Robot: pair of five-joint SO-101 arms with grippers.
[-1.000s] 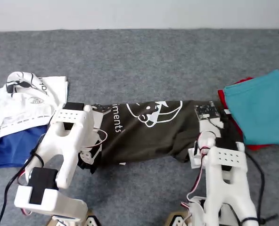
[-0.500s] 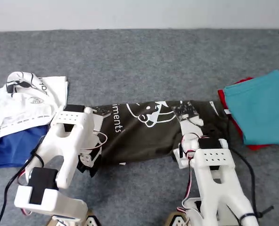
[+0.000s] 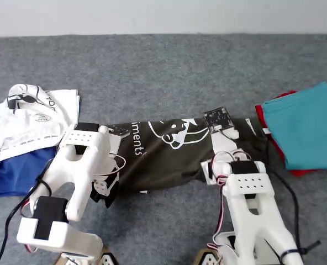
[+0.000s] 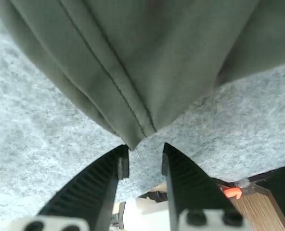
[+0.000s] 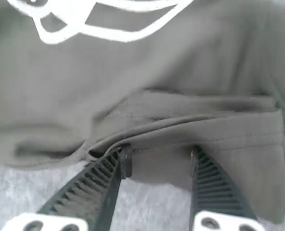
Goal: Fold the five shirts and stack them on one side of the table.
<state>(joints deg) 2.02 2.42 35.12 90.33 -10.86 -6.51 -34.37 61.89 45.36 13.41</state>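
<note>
A dark olive shirt with a white print lies across the middle of the grey table, folded into a long band. My left arm stands over its left end. My left gripper is open a little, and a folded hem corner of the shirt ends right at its fingertips. My right arm is over the shirt's right part. My right gripper is open, its fingers on either side of a hemmed fold of the shirt, below the white print.
A white shirt lies crumpled at the left on top of a blue shirt. At the right a teal shirt lies over a red one. Bare grey table stretches behind the dark shirt.
My right arm has moved left along the dark shirt, from near its right end toward the print. The left arm has kept still.
</note>
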